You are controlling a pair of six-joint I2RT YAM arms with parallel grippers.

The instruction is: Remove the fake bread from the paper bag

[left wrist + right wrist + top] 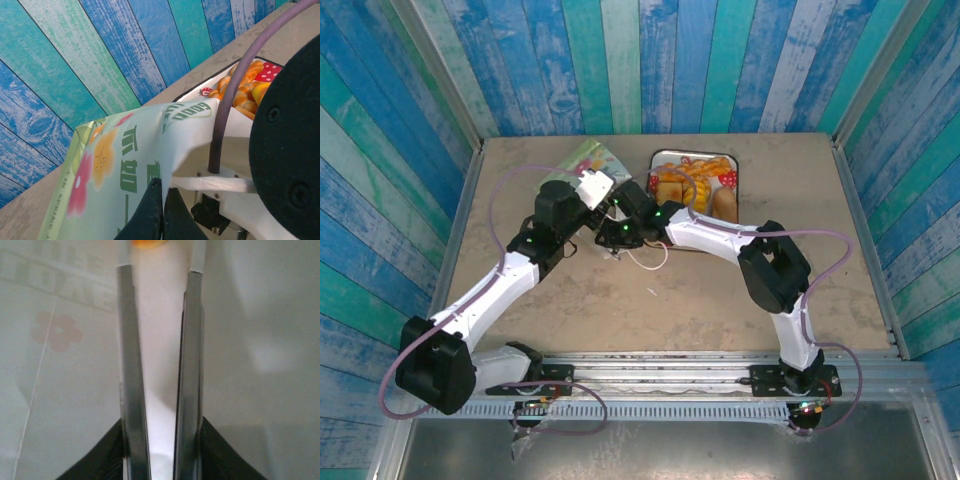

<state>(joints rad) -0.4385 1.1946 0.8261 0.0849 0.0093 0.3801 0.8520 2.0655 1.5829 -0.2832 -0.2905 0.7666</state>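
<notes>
Paper bag [125, 165]: matt printed paper, smooth, lightly creased. Fake bread [692, 180]: glossy plastic look. Bench [620, 300]: matt tan, speckled, stone-like. Walls [650, 60]: painted wood planks, worn finish. Right hand [159, 270] fingers [131, 365]: brushed metal, dull sheen. Cable [235, 85]: smooth purple rubbery sheath.

top cam overhead, wrist cams close-up

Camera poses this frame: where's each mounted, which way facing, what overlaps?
Top external: above and behind, facing down at table; left arm, right arm show.
Left wrist: along shut left end effector toward paper bag, tray beyond.
Right wrist: apparently inside the bag; right end effector against white paper.
Shared: top and left wrist both see bag, tray, fake bread.
</notes>
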